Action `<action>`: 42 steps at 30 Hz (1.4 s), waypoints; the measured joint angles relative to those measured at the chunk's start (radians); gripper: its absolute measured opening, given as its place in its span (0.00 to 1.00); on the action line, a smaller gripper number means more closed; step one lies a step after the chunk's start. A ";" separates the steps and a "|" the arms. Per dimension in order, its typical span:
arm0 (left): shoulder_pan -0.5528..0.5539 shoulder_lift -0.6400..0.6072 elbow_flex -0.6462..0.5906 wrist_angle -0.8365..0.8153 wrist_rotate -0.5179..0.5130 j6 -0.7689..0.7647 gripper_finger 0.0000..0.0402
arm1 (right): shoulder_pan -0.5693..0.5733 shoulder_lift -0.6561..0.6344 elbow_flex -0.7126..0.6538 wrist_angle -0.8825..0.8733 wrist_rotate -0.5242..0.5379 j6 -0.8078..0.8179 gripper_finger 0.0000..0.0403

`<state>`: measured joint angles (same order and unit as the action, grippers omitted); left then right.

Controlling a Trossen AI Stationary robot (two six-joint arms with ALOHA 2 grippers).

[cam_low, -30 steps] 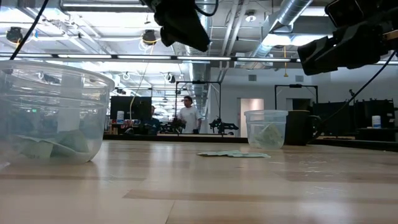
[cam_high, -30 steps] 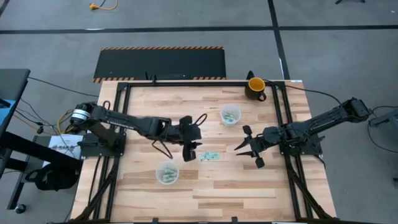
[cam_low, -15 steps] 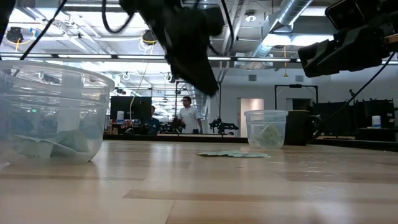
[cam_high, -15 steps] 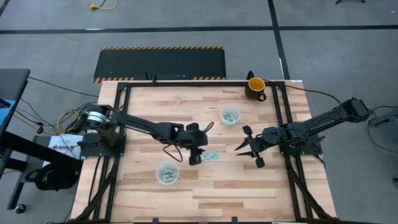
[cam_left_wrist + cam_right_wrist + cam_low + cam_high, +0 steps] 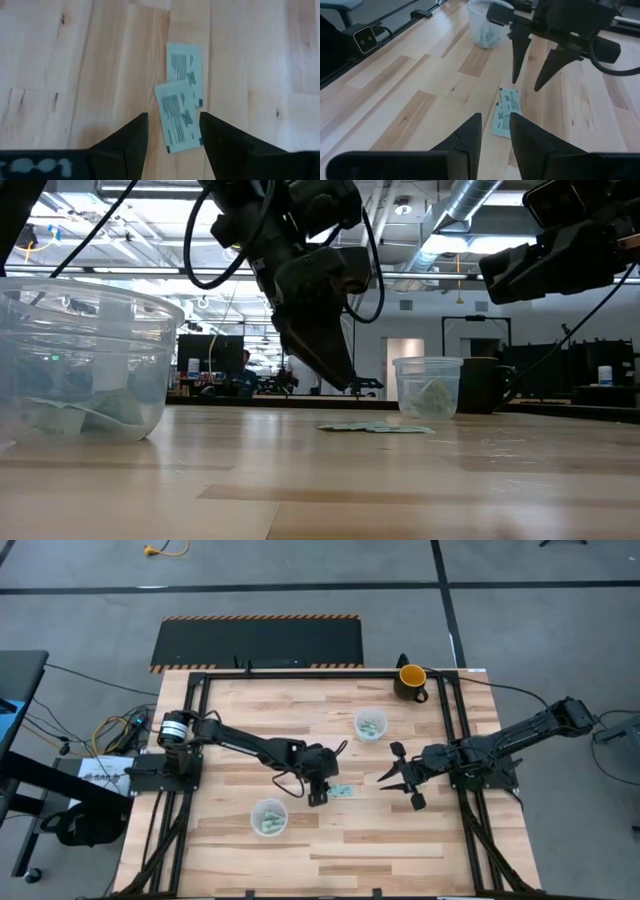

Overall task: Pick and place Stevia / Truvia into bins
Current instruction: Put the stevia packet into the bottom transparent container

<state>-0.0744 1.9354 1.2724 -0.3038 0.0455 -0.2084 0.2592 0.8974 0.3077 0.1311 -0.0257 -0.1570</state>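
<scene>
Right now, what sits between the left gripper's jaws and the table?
The left gripper hangs open over two overlapping Stevia sachets lying flat on the table. The left wrist view shows nothing else between them, and the low view shows its jaws above the wood.

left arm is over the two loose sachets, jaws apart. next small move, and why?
Probably lower the left gripper straight down onto the nearer sachet and close. Its open fingers straddle that packet, which overlaps the second sachet, and the low view shows the tips above the table, not touching. The right gripper waits open beside them.
</scene>
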 joint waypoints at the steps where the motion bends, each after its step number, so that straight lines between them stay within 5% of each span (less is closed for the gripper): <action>1: -0.001 0.000 0.000 -0.002 0.000 0.005 0.42 | 0.000 0.000 0.000 0.000 0.000 0.000 0.23; 13: 0.002 0.105 0.055 -0.038 0.134 0.022 0.42 | 0.000 0.000 0.000 -0.005 0.001 0.000 0.23; 42: 0.012 0.113 0.073 -0.073 0.119 0.041 0.42 | 0.000 0.000 0.000 -0.007 0.001 0.000 0.23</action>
<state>-0.0620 2.0481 1.3453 -0.3764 0.1648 -0.1676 0.2592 0.8974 0.3074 0.1246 -0.0246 -0.1574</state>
